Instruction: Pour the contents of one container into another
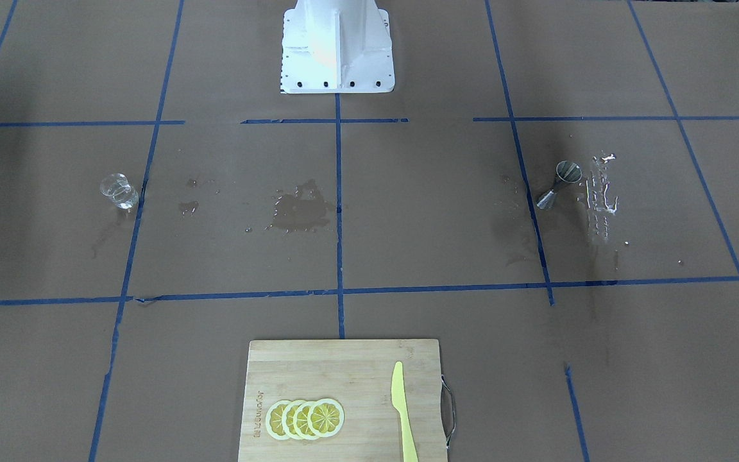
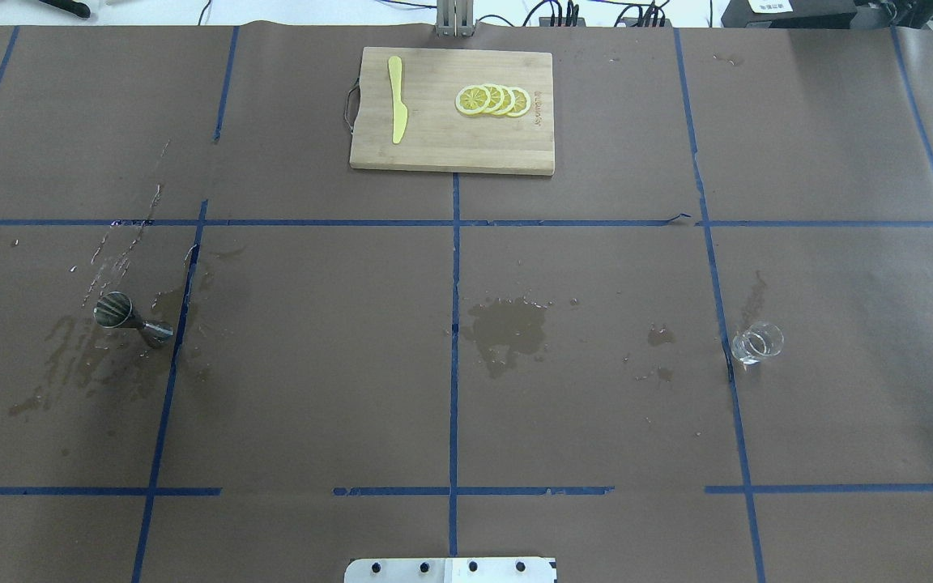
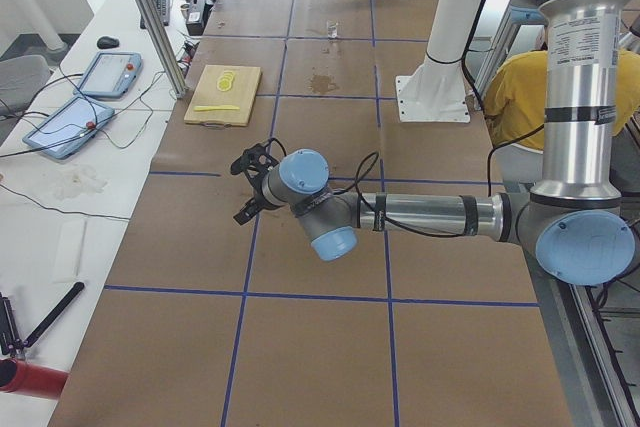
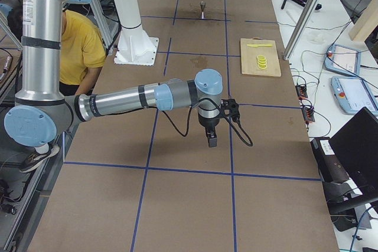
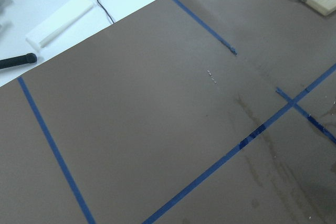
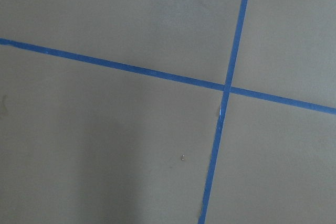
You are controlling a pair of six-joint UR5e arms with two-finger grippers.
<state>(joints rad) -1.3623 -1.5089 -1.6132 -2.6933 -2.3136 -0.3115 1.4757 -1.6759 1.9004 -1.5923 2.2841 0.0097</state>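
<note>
A small clear glass (image 2: 756, 342) stands on the brown paper on the robot's right side, also visible in the front view (image 1: 118, 190). A metal jigger (image 2: 130, 316) stands on the robot's left side among wet streaks, and the front view shows it too (image 1: 559, 184). My left gripper (image 3: 252, 182) hovers over the table end well away from the jigger; only a black part of it crosses the front view's right edge. My right gripper (image 4: 211, 140) hangs pointing down over the other table end, far from the glass. The left gripper is open. I cannot tell whether the right gripper is open or shut. The right wrist view shows only paper and tape.
A wooden cutting board (image 2: 434, 146) with lemon slices (image 2: 493, 100) and a yellow knife (image 2: 396, 99) lies at the far middle. A wet patch (image 2: 507, 328) marks the centre. The robot base (image 1: 337, 48) stands at the near edge. A person in a yellow shirt (image 4: 80, 45) sits behind the robot.
</note>
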